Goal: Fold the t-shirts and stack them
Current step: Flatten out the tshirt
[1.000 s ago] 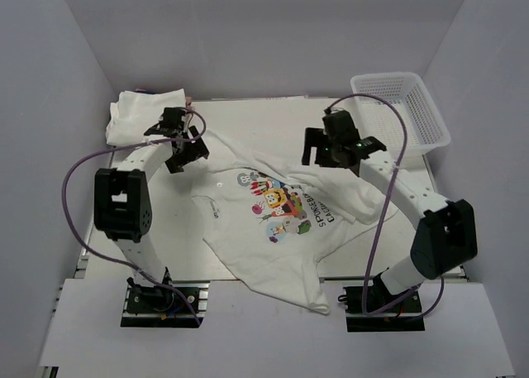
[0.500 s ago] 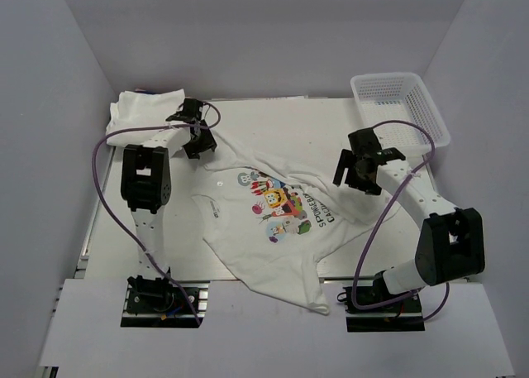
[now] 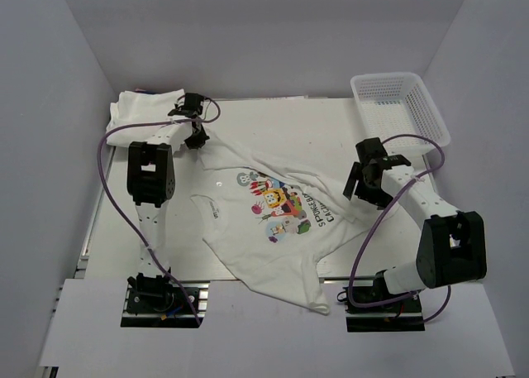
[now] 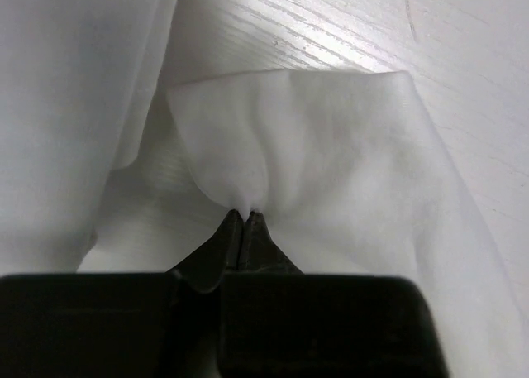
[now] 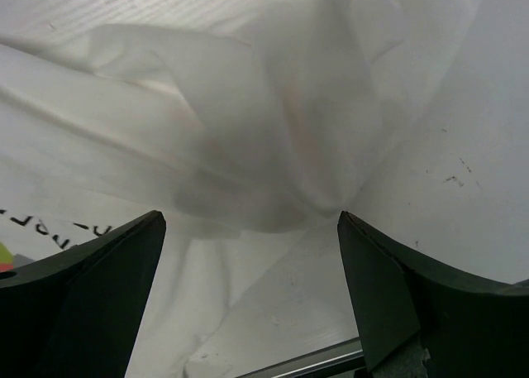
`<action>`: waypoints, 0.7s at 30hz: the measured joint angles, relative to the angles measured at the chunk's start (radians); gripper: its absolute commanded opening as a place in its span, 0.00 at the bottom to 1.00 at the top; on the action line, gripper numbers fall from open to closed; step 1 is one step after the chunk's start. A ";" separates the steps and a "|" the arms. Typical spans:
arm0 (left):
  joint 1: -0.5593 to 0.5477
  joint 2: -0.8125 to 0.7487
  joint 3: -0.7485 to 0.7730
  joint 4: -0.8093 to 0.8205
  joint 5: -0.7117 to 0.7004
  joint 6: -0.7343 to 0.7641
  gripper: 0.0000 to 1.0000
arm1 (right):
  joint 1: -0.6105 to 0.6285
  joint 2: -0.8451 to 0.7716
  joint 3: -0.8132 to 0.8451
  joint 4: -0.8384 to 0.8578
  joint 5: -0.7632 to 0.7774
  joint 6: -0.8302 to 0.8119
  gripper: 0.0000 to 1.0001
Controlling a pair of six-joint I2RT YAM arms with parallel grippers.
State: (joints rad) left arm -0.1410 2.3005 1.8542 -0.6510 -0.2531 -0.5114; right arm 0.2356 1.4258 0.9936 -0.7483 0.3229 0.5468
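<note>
The printed t-shirt (image 3: 277, 250) is pinched at 10 o'clock by the left gripper (image 4: 245, 217). The right gripper (image 5: 250, 221) is held spread.

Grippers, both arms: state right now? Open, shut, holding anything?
Left gripper: closed, pinching a fold of the printed t-shirt.
Right gripper: open, holding nothing, above a bunched part of the same shirt.

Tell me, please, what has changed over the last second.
The left gripper moved farther away and now pinches the shirt at its edge. The right gripper, open, swung right and nearer, over the shirt's right side. The folded pile and basket stayed put.
</note>
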 measured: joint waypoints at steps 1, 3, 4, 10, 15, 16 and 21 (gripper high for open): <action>0.002 0.000 0.000 0.000 0.000 0.007 0.00 | -0.003 -0.002 -0.011 -0.005 0.000 0.000 0.90; 0.003 0.000 0.000 0.000 0.001 0.015 0.00 | -0.012 -0.012 -0.043 -0.012 0.002 -0.004 0.90; 0.003 0.000 0.000 0.001 0.000 0.019 0.00 | -0.015 -0.018 -0.056 -0.019 0.003 -0.006 0.90; -0.002 -0.029 -0.029 0.039 0.028 0.063 0.00 | -0.032 -0.050 -0.137 0.023 -0.043 -0.035 0.90; -0.003 -0.140 -0.109 0.082 0.082 0.084 0.00 | -0.032 -0.002 -0.169 0.150 -0.111 -0.070 0.78; -0.003 -0.169 -0.118 0.084 0.089 0.087 0.00 | -0.032 0.024 -0.164 0.174 -0.117 -0.079 0.37; -0.004 -0.308 -0.128 0.103 0.103 0.106 0.00 | -0.031 0.080 -0.113 0.194 -0.107 -0.085 0.00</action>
State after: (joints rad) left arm -0.1448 1.9923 1.7260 -0.5480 -0.1497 -0.4057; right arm 0.2043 1.5055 0.8803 -0.5541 0.2157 0.4622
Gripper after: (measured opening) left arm 0.033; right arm 0.033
